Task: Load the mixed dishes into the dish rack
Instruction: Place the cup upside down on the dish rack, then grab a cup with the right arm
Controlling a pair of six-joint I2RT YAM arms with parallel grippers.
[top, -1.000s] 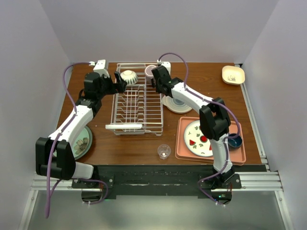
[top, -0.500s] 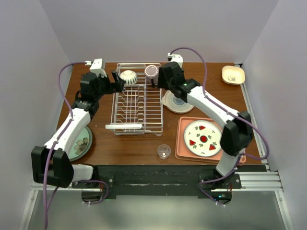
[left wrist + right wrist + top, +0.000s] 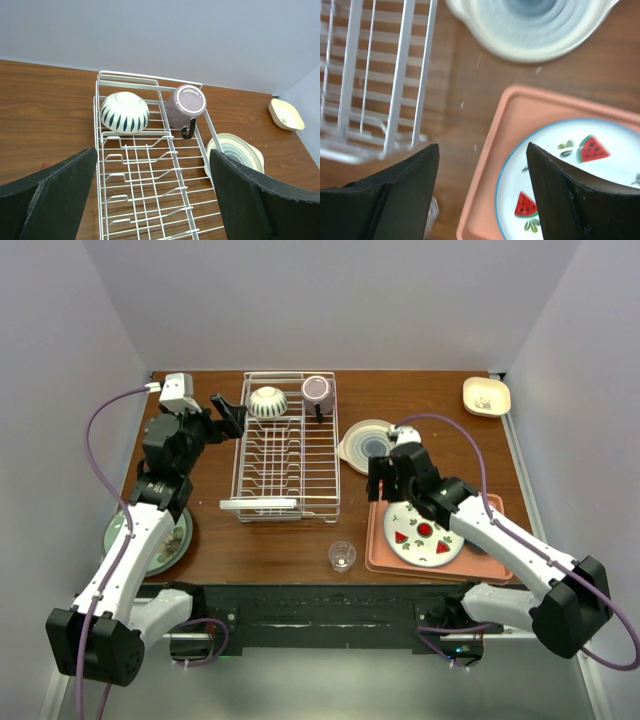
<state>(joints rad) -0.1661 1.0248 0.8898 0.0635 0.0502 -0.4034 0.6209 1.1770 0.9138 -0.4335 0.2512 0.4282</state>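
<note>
The brown table [image 3: 280,535] is shut in by pale walls [image 3: 330,300] on its left, far and right sides; only the near edge, where the arm bases sit, is open. The dish rack [image 3: 288,455] fills the middle-left, its far end close to the back edge, with a strip of bare wood along each long side and a wider bare patch in front. The salmon tray [image 3: 487,150] lies near the front right and carries the watermelon plate [image 3: 420,540]. The cream plate with blue-ringed centre [image 3: 365,445] lies flat just beside the rack's right side, beyond the tray. A green patterned plate [image 3: 178,537] sits at the left near edge. At the rack's far end the white bowl [image 3: 125,111] rests upside down with the purple cup [image 3: 185,105] beside it. The clear glass [image 3: 342,556] stands alone near the front edge. The left gripper [image 3: 230,416] hovers off the rack's far left corner, fingers [image 3: 50,200] spread wide and empty, with the bowl close ahead. The right gripper [image 3: 376,480] hangs over the tray's far left corner, fingers [image 3: 387,200] apart and holding nothing, with the watermelon plate's rim just below.
</note>
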